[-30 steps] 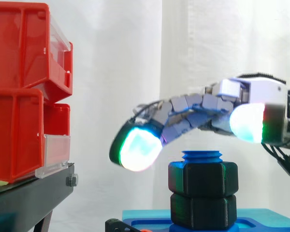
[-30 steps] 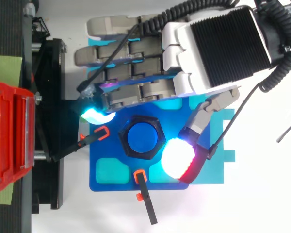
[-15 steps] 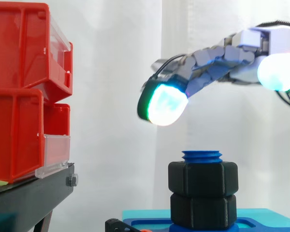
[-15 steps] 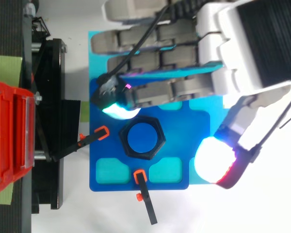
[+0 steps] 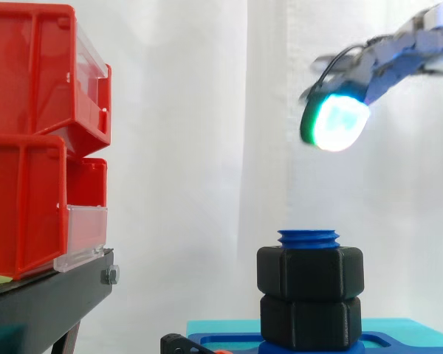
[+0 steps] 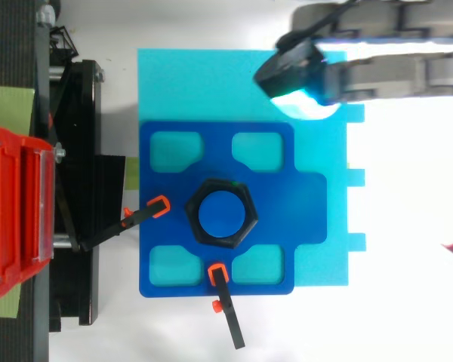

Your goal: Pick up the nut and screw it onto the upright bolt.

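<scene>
Two black hex nuts sit stacked on the blue upright bolt; the upper nut [image 5: 310,273] rests just under the bolt's threaded tip [image 5: 308,237]. From above, the nut [image 6: 220,213] rings the blue bolt [image 6: 220,215] at the middle of the dark blue fixture [image 6: 302,196]. My hand [image 5: 399,63] hangs high at the upper right, well clear of the bolt, fingers stretched out and holding nothing. One fingertip [image 5: 336,122] glows green-white. In the top view the fingers [image 6: 385,64] reach in from the right along the upper edge.
Red bins [image 5: 37,140] stand stacked on a black stand [image 5: 44,302] at the left. The fixture lies on a cyan plate [image 6: 204,83]. Two black clamps with orange tips [image 6: 158,205] [image 6: 217,275] press on the fixture near the bolt.
My hand has risen from just above the bolt and drawn back up and to the right. The nuts and bolt have not moved.
</scene>
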You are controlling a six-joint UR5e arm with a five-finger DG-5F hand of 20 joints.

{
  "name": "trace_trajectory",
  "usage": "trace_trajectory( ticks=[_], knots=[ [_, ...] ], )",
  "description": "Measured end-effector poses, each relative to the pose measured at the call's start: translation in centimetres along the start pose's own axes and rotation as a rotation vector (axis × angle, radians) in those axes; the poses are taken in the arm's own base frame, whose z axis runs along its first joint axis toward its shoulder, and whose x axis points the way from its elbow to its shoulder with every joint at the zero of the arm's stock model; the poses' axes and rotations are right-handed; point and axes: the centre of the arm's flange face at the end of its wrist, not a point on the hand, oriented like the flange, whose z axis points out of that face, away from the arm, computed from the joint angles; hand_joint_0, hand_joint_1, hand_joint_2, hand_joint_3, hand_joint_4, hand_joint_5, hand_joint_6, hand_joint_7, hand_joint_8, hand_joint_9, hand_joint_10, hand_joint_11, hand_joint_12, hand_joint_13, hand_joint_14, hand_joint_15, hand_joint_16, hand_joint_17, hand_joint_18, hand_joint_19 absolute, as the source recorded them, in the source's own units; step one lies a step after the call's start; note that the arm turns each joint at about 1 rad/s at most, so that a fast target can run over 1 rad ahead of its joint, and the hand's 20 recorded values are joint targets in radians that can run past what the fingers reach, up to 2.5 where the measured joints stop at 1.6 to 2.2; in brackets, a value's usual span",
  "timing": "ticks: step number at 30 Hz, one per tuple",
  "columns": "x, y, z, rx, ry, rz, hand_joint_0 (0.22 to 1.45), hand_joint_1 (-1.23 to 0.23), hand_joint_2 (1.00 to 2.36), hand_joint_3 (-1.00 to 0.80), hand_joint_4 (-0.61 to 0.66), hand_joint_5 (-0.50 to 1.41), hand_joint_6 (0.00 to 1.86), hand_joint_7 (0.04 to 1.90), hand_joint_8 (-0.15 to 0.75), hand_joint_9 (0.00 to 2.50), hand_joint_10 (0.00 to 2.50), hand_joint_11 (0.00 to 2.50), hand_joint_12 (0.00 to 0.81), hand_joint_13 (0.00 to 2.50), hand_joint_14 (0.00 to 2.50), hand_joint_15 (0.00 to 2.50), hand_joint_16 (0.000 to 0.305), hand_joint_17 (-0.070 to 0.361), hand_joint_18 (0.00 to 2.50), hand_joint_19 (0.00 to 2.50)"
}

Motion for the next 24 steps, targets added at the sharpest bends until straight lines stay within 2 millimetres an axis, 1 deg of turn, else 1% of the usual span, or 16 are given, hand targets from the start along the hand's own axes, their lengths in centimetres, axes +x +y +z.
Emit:
trace_trajectory(
  ticks=[4, 6, 7, 8, 10, 12, 15, 22, 24],
  knots=[
    [-2.3, 1.1, -2.3, 0.069, -0.078, 0.008, 0.45, -0.29, 1.00, -0.50, 0.22, -0.17, 0.50, 0.76, 0.254, 0.55, 0.00, 0.00, 0.334, 0.23, 0.00, 0.00, 0.044, 0.099, 0.00, 0.00],
    [-2.8, 2.2, -3.1, 0.101, -0.118, 0.043, 0.45, -0.30, 1.00, -0.50, 0.22, -0.17, 0.50, 0.76, 0.252, 0.55, 0.00, 0.00, 0.333, 0.23, 0.00, 0.00, 0.044, 0.098, 0.00, 0.00],
    [-2.7, 2.7, -3.2, 0.112, -0.131, 0.063, 0.45, -0.30, 1.00, -0.50, 0.22, -0.17, 0.50, 0.76, 0.252, 0.55, 0.00, 0.00, 0.332, 0.23, 0.00, 0.00, 0.043, 0.097, 0.00, 0.00],
    [-2.3, 3.3, -3.3, 0.125, -0.141, 0.086, 0.46, -0.30, 1.00, -0.50, 0.22, -0.17, 0.50, 0.76, 0.251, 0.55, 0.00, 0.00, 0.331, 0.23, 0.00, 0.00, 0.043, 0.097, 0.00, 0.00],
    [-1.0, 4.1, -3.6, 0.158, -0.155, 0.142, 0.46, -0.31, 1.00, -0.50, 0.22, -0.17, 0.50, 0.76, 0.249, 0.55, 0.00, 0.00, 0.330, 0.23, 0.00, 0.00, 0.043, 0.096, 0.00, 0.00],
    [0.6, 4.4, -4.0, 0.199, -0.148, 0.204, 0.46, -0.31, 1.00, -0.50, 0.21, -0.17, 0.50, 0.76, 0.249, 0.55, 0.00, 0.00, 0.330, 0.22, 0.00, 0.00, 0.043, 0.096, 0.00, 0.00],
    [1.8, 4.4, -4.5, 0.265, -0.134, 0.292, 0.46, -0.32, 1.00, -0.50, 0.21, -0.17, 0.50, 0.76, 0.246, 0.55, 0.00, 0.00, 0.328, 0.20, 0.00, 0.00, 0.042, 0.095, 0.00, 0.00],
    [2.9, 3.9, -5.2, 0.428, -0.126, 0.483, 0.48, -0.35, 1.00, -0.50, 0.19, -0.18, 0.50, 0.74, 0.230, 0.47, 0.00, 0.00, 0.322, 0.13, 0.00, 0.00, 0.043, 0.096, 0.00, 0.00],
    [3.2, 3.8, -5.5, 0.473, -0.118, 0.531, 0.48, -0.35, 1.00, -0.50, 0.17, -0.20, 0.50, 0.73, 0.217, 0.36, 0.00, 0.00, 0.329, 0.03, 0.00, 0.00, 0.042, 0.095, 0.00, 0.00]
  ],
)
